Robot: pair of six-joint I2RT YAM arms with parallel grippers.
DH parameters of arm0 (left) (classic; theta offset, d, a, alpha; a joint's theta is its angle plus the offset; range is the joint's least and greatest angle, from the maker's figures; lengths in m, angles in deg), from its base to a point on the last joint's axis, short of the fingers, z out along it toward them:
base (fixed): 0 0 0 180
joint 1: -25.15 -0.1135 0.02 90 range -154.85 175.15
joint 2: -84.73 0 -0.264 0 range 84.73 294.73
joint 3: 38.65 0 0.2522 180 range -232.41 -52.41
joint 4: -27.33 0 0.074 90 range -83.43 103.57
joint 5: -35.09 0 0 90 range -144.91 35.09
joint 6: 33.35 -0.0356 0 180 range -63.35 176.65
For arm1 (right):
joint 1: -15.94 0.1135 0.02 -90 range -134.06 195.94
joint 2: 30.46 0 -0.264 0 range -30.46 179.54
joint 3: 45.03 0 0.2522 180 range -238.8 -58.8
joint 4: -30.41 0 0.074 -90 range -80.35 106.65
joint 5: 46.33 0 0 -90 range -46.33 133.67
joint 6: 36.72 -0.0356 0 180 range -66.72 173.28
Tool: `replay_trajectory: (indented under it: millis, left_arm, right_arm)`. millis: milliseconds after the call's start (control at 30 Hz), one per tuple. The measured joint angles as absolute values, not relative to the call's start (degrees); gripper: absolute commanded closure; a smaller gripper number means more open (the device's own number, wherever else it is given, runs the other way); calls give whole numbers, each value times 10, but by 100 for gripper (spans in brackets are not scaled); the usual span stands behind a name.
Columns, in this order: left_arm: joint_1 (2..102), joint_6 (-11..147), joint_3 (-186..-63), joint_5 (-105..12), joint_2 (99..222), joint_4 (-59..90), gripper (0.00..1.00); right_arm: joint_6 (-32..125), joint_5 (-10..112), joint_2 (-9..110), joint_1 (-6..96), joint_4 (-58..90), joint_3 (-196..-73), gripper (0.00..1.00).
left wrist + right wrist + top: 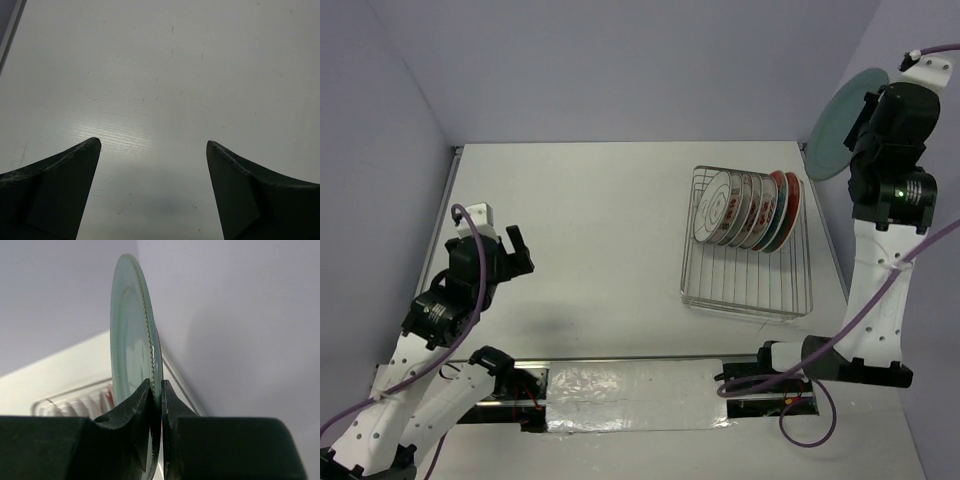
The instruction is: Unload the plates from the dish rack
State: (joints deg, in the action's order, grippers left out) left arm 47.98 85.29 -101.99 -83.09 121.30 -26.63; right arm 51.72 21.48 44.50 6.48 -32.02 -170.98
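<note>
A plain teal-green plate (840,130) hangs in the air at the far right, above and behind the dish rack (748,290). My right gripper (868,125) is shut on its rim; in the right wrist view the fingers (145,405) pinch the plate (131,340) edge-on. The silver wire rack still carries several plates (745,208) standing on edge: white patterned ones in front, red and teal ones behind. My left gripper (505,245) hovers open over bare table at the left, its gripper (154,150) holding nothing.
A foil-covered strip (630,395) runs along the near edge between the arm bases. Purple walls close in on the left, back and right. The table's right edge (825,250) lies just beyond the rack.
</note>
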Motion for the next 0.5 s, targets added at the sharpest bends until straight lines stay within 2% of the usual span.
replay_trajectory:
  millis: [133, 267, 367, 500]
  left_arm:
    - [480, 848, -1020, -817, 1195, -265, 0]
    - [480, 833, -1024, -765, 1144, -253, 1]
    - [480, 827, -1061, -713, 1108, -252, 1]
    - [480, 823, -1155, -591, 1107, -219, 1]
  right_arm:
    - [514, 208, 415, 116, -330, -1760, 100]
    - [471, 316, 338, 127, -324, -1731, 100]
    - [409, 498, 266, 126, -277, -1631, 100]
    - [263, 794, 214, 178, -86, -1426, 100]
